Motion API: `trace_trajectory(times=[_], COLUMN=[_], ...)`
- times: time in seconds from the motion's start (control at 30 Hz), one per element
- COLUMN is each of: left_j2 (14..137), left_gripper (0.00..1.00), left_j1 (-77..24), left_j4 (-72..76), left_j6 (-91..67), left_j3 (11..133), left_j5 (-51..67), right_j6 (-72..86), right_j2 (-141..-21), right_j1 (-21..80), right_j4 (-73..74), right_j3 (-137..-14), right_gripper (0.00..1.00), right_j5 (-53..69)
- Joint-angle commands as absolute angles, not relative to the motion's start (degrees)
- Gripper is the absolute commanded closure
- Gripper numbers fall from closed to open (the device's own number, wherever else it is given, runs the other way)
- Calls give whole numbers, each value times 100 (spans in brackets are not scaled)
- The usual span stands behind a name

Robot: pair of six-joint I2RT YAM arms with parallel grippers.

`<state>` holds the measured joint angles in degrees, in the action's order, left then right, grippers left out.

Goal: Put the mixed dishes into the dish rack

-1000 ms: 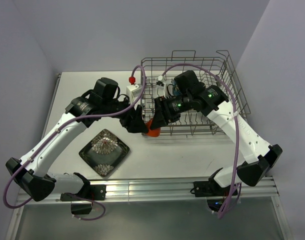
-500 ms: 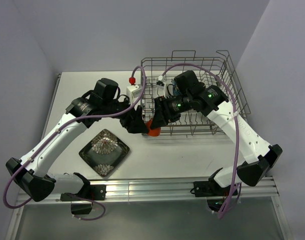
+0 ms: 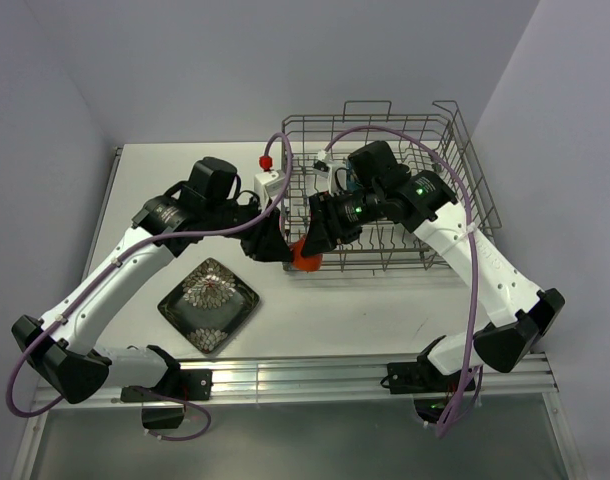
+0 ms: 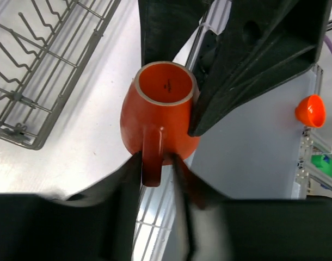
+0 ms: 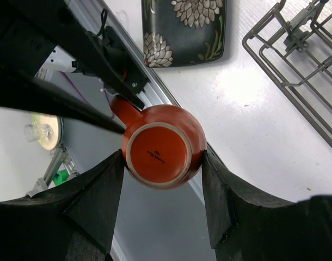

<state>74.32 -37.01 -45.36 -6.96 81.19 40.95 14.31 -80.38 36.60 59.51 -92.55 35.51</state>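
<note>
Handover posture: right claw (image 5: 163,162) grasps small orange cup (image 3: 306,257) by its body while left claw (image 4: 154,169) clenches its handle. Cup hangs just outside dish rack (image 3: 365,118), apparently for regripping.

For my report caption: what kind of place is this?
Probably a robot test bench, not a kitchen: two robot arms bolted to a white table, bare walls around, with a dish rack, plate and orange cup.
</note>
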Motion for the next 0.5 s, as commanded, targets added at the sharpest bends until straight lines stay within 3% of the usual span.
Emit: trace_trajectory(times=[0.0, 0.07, 0.2, 0.4, 0.47], left_j2=[7304, 7304, 7312, 7286, 7234], left_gripper=[71, 76, 100, 100, 100], left_j1=[-3718, -3709, -3709, -3709, -3709], left_j4=[-4351, -4351, -4333, -4315, -4298], left_j6=[-615, -615, -615, -580, -554], left_j3=[8086, 8086, 8095, 8103, 8104], left_j5=[4254, 4306, 4385, 4395, 4386], right_j6=[1468, 1485, 1441, 1362, 1292], right_j2=[-7910, -7919, -7963, -8130, -8191], right_j1=[3700, 3700, 3700, 3700, 3700], right_j4=[5634, 5616, 5651, 5757, 5809], right_j3=[-9431, -9457, -9518, -9738, -9782], right_gripper=[100, 100, 100, 100, 79], right_j5=[3805, 3867, 3876, 3981, 4191])
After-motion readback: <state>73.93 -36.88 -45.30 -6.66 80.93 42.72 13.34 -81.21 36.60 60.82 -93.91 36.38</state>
